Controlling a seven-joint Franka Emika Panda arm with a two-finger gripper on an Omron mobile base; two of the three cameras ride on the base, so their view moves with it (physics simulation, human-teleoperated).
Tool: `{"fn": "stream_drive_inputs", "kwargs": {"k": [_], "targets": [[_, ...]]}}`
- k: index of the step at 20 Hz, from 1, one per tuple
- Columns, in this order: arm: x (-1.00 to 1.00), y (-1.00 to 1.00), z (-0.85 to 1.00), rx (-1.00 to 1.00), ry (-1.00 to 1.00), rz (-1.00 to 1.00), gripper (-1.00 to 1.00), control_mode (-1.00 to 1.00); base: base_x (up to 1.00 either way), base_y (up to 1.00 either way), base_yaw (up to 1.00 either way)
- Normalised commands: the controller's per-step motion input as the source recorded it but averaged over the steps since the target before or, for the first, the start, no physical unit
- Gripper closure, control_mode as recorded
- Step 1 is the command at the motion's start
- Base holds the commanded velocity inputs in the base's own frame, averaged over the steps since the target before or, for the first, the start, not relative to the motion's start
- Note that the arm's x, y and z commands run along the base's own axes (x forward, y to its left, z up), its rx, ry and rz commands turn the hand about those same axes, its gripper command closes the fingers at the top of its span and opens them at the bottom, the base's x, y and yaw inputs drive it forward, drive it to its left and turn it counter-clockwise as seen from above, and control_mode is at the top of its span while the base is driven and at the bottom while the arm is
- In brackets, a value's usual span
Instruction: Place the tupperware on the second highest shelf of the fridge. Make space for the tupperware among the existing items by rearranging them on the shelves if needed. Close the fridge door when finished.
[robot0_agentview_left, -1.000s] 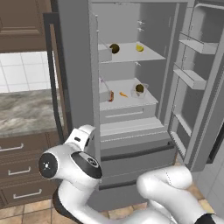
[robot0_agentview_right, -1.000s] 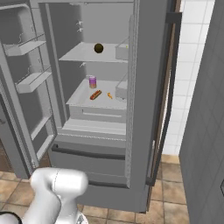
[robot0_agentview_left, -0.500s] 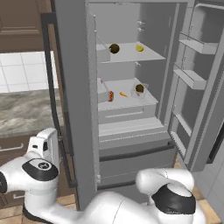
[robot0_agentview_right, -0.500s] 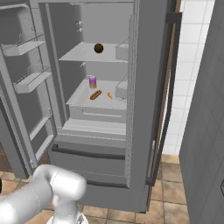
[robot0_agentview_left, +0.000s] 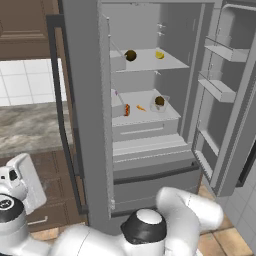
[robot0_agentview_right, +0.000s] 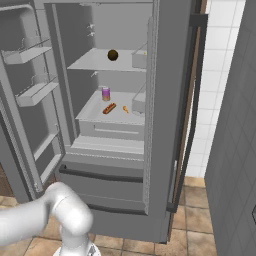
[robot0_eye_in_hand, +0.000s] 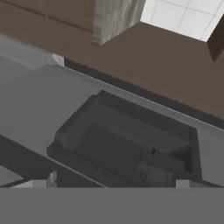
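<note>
At the far left of the left base view the hand (robot0_agentview_left: 24, 181) hangs low, near the stone surface (robot0_agentview_left: 25, 130) and on the outer side of the fridge's (robot0_agentview_left: 150, 150) left door (robot0_agentview_left: 85, 100). In the hand view its tips stand wide apart with nothing between them, so it is fully open and holds nothing.

Inside, the upper shelf (robot0_agentview_left: 145, 64) carries a dark brown lump (robot0_agentview_left: 130, 55) and, to its right, a yellow piece (robot0_agentview_left: 159, 55). The lower shelf (robot0_agentview_left: 145, 119) carries a sausage in a bun (robot0_agentview_left: 127, 110), a carrot (robot0_agentview_left: 141, 107), and at its right end the tupperware (robot0_agentview_left: 159, 102), standing apart from the carrot. At the right the right door (robot0_agentview_left: 225, 100) stands wide open.

I judge the placing done: the container is inside and has room. That panel is the second of the two I can make out, though the fridge's top is cropped, so it is probably the right shelf, not certainly. Closing is left, and both doors look open. The hand's place outside the left door suits a push on it.

The hand view alone gives the dark dispenser recess (robot0_eye_in_hand: 127, 144) in that door, close ahead. The right base view shows a purple can (robot0_agentview_right: 105, 93) behind the sausage, while the right door's edge there hides the yellow piece. The left base view gives the tupperware most plainly.
</note>
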Motion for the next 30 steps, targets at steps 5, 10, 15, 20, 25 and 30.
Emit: {"fn": "stream_drive_inputs", "kwargs": {"k": [5, 10, 15, 20, 25, 30], "targets": [[0.68, 0.01, -0.15, -0.02, 0.02, -0.07, -1.00, -1.00, 0.00, 0.00, 0.00], [0.77, 0.00, -0.14, -0.01, 0.05, -0.06, -1.00, -1.00, 0.00, 0.00, 0.00], [0.75, -0.28, -0.14, -0.02, 0.08, -0.04, -1.00, -1.00, 0.00, 0.00, 0.00], [0.05, -0.84, -0.07, 0.00, 0.04, -0.05, -1.00, -1.00, 0.00, 0.00, 0.00], [-0.02, -1.00, 0.00, 0.00, 0.00, -0.05, -1.00, -1.00, 0.00, 0.00, 0.00], [0.00, -1.00, 0.00, 0.00, 0.00, 0.00, -1.00, -1.00, 0.00, 0.00, 0.00]]}}
